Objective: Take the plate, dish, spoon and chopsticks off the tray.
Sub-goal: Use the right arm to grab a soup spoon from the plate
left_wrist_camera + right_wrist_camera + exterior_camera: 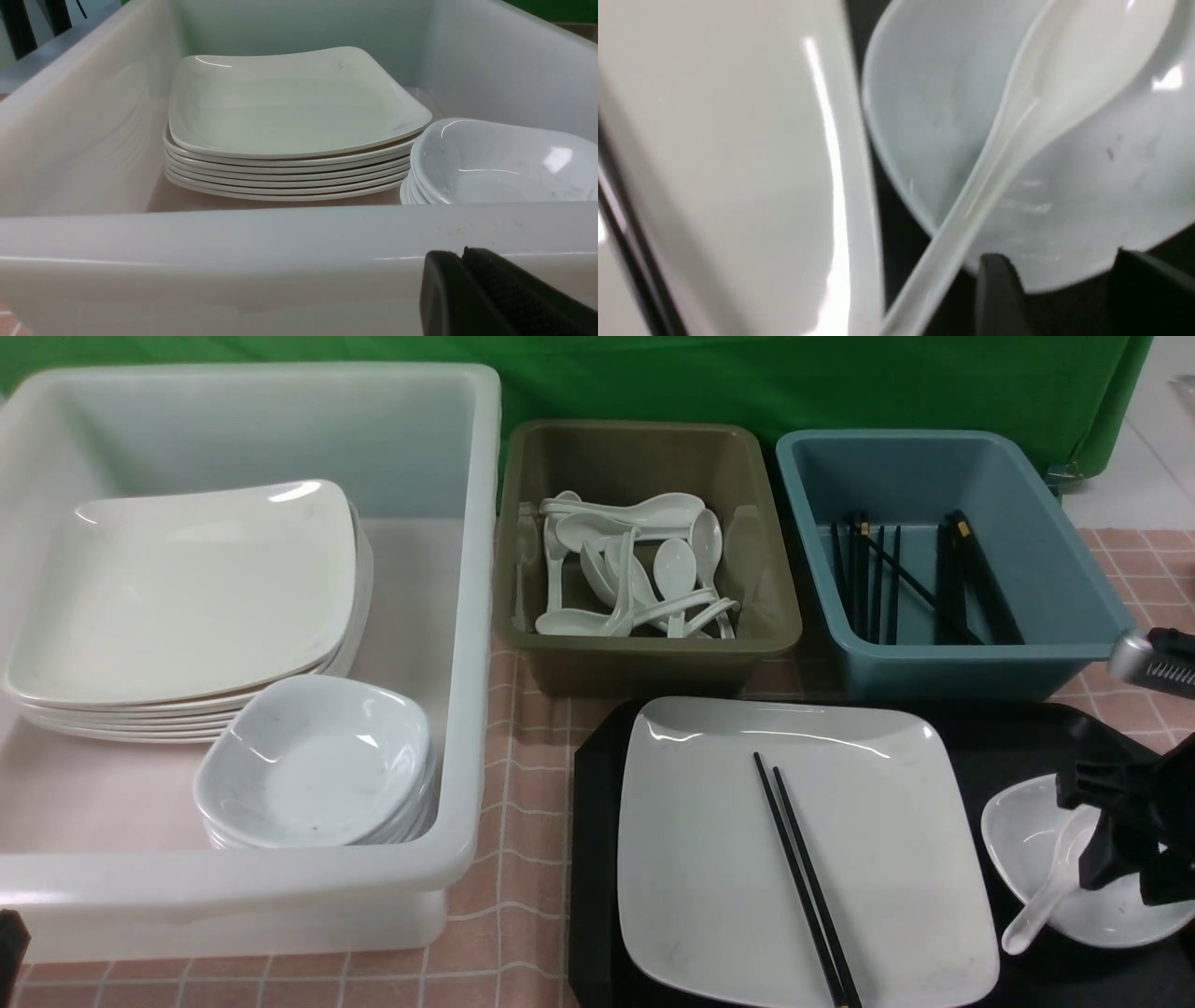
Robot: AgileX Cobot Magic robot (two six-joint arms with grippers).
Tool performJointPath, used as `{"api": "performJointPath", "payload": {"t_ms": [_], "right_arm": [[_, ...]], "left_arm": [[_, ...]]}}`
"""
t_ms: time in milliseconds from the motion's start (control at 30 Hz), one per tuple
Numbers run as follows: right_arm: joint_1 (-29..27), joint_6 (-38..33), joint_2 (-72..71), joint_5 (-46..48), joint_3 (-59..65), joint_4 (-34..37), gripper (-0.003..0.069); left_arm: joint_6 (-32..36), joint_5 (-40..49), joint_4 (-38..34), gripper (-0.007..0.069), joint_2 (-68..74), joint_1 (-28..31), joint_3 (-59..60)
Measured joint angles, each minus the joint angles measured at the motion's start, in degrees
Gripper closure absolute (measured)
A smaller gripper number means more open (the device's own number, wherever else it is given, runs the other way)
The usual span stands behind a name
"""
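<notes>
The black tray (593, 859) lies at the front right. On it is the large white plate (709, 859), with the black chopsticks (803, 887) lying across it. To the plate's right is the small white dish (1018, 831), with the spoon (1041, 901) resting in it, handle over the rim. My right gripper (1111, 840) is low over the dish. In the right wrist view it (1064, 280) is open and empty, jaws astride the dish's (934, 116) near rim, with the spoon (1017, 135) handle beside one finger. My left gripper (460, 254) is shut and empty, outside the white tub's front wall.
A big white tub (467, 616) at the left holds a stack of plates (187, 588) and a stack of dishes (317, 756). An olive tub (644, 663) holds spoons. A blue tub (934, 663) holds chopsticks. A pink checked cloth (523, 784) covers the table.
</notes>
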Motion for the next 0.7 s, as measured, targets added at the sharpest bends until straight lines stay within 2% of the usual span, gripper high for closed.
{"api": "performJointPath", "payload": {"t_ms": [167, 267, 700], "right_arm": [[-0.98, 4.54, 3.96, -3.02, -0.50, 0.00, 0.0116], [-0.98, 7.64, 6.12, -5.56, -0.50, 0.00, 0.0061], [-0.98, 10.63, 11.15, -12.25, -0.57, 0.00, 0.0100]], "left_arm": [[0.00, 0.00, 0.00, 0.0605, 0.00, 0.00, 0.00], [0.00, 0.00, 0.00, 0.0605, 0.00, 0.00, 0.00], [-0.06, 0.00, 0.00, 0.0605, 0.00, 0.00, 0.00]]}}
